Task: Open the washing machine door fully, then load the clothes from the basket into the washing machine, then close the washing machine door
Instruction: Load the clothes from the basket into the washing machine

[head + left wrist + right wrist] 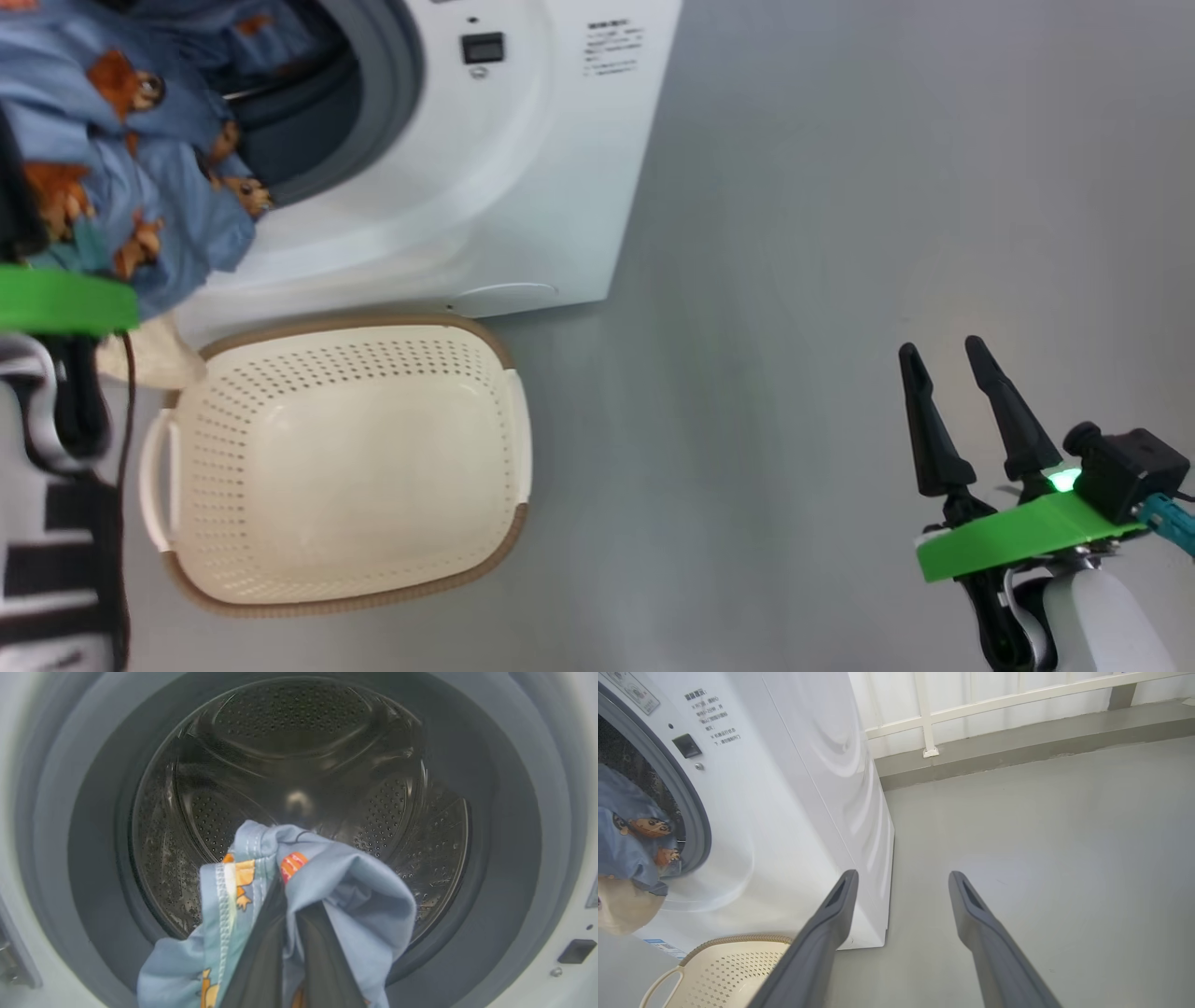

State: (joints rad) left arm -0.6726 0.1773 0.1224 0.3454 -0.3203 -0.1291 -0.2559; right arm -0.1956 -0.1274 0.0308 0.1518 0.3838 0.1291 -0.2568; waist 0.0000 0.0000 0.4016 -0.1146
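1. The right gripper (938, 347) is held with its jaws wide apart and empty over the bare floor (794, 280), well apart from the basket.
2. The basket (345, 467) is seen empty on the floor, just before the washing machine (523, 187).
3. The loading step is judged to be in hand. The left gripper (292, 905) is clamped on the clothes (355, 882), which are held at the machine's mouth, before the grey gasket (490, 812).
4. A beige piece (159, 359) is seen hanging under the blue bundle, above the basket's far left corner.
5. Next, the bundle needs to be carried past the gasket into the drum (299, 742) before release; trailing fabric could be snagged on the lip or dropped outside.
6. The drum is seen bare, and the blue bundle is found across its opening.
7. A white railing (1017, 700) is seen along the floor's far edge.
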